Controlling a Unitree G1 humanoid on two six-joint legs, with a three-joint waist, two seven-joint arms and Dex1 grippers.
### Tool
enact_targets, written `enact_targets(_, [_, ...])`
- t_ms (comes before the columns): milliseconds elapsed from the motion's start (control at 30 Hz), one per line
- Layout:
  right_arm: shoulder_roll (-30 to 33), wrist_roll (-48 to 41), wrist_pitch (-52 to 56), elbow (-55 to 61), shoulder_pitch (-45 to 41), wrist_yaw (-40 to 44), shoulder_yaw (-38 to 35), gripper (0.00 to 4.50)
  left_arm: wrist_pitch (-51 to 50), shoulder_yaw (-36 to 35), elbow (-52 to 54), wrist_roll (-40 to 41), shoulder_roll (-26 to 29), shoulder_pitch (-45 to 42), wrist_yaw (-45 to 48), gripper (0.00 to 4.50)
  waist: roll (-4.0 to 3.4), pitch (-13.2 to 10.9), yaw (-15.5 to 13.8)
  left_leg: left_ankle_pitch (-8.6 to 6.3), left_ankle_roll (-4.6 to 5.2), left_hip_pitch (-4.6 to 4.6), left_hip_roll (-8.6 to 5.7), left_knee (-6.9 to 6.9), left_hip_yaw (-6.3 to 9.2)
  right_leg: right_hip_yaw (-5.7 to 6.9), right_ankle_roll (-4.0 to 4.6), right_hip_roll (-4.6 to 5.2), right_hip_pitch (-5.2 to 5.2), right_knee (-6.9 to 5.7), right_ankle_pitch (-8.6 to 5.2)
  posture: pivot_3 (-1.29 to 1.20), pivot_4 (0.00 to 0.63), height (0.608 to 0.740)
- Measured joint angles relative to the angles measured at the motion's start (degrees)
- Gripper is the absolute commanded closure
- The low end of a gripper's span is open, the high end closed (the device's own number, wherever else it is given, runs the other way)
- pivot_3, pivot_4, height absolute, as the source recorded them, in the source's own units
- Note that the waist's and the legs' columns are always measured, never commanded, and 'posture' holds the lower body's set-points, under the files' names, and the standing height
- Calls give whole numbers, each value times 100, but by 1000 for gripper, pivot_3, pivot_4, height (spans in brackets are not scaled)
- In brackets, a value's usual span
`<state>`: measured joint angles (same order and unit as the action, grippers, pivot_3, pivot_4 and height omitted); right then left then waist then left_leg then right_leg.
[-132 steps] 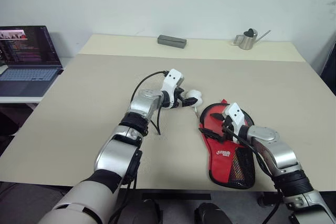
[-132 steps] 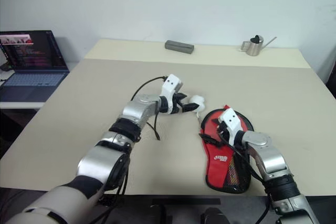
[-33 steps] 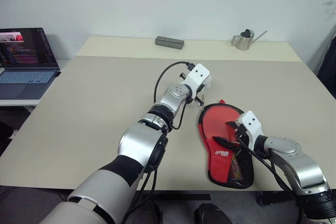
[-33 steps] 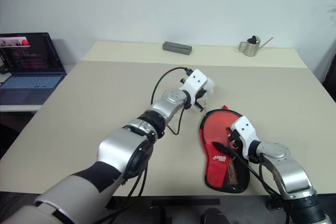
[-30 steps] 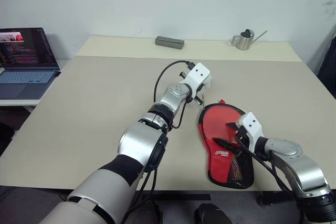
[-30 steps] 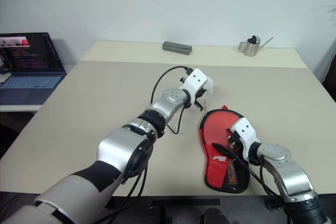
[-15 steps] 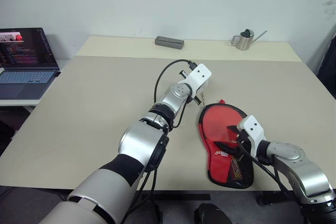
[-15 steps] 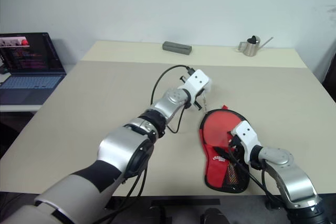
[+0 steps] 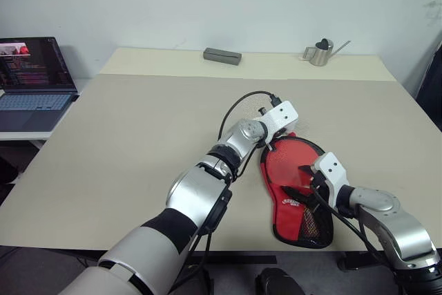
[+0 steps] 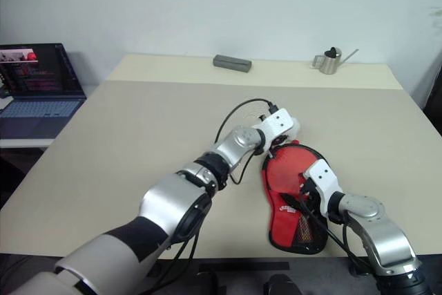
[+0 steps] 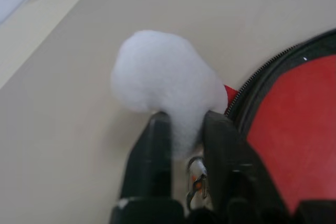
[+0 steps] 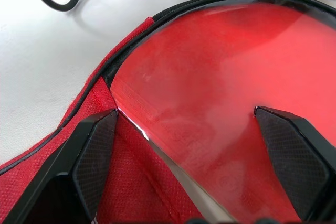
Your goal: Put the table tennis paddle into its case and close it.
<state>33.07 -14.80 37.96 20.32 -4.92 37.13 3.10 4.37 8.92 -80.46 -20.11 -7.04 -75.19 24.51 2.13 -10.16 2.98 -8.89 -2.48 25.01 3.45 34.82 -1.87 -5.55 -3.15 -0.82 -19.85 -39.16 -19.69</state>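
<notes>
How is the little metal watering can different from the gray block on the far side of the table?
The watering can is shiny silver metal, while the gray block is dull dark gray. The can stands upright with a long spout and a handle; the block lies flat, long and low. Both sit near the table's far edge, apart from each other.

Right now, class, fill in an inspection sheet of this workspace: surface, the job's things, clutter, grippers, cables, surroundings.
Surface: beige table, mostly bare.
Job's things: red case lies flat near the front edge, its round end away from the robot; a red panel with a clear edge lies inside its zip line in the right wrist view; paddle not told apart.
Clutter: grey block and metal watering can at the far edge.
Grippers: left gripper at the case's round end, fingers apart with a white blurred thing between them; right gripper over the case, fingers wide open.
Cables: black cable loops off the left wrist.
Surroundings: open laptop on a side desk; white wall.
</notes>
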Motion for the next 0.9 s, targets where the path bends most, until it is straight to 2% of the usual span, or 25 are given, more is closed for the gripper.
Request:
enact_targets(100, [-3, 0, 0, -12, -10, 3, 1, 0, 1, 8, 0, 0, 1, 42, 100, 1324, 0, 0, 0, 0, 0, 0, 0, 0, 0, 0, 0, 0, 0, 0, 0, 0, 150, 740])
enact_targets(367, [-41, -3, 0, -66, -70, 13, 16, 0, 252, -451, 136, 516, 129, -57, 921, 1324, 0, 0, 27, 0, 0, -1, 1, 0, 0, -1, 0, -1, 0, 0, 2, 0, 150, 740])
enact_targets(667, [-57, -293, 111, -35, -33, 58, -170, 0, 290, -1046, 1117, 1461, 1251, -243, 2112, 1324, -2, 1, 20, 0, 0, 0, 4, -2, 0, 3, 1, -1, 4, 5, 2, 0, 150, 740])
enact_targets(833, [14, -754, 441, -17, -78, 239, -483, 0, -550, -1060, 2950, 1906, 1976, 784, 2881, 1324, -6, 2, 24, -2, -3, -2, 11, -4, 0, 7, 26, 0, 11, 4, 16, 0, 150, 740])
enact_targets(900, [177, -1004, 677, -7, -80, 353, -674, 0, -1278, -1070, 3956, 2181, 2144, 1411, 3032, 1324, -7, 1, 16, -2, -3, 0, 13, -2, 2, 9, 27, 3, 11, 4, 17, 0, 150, 740])
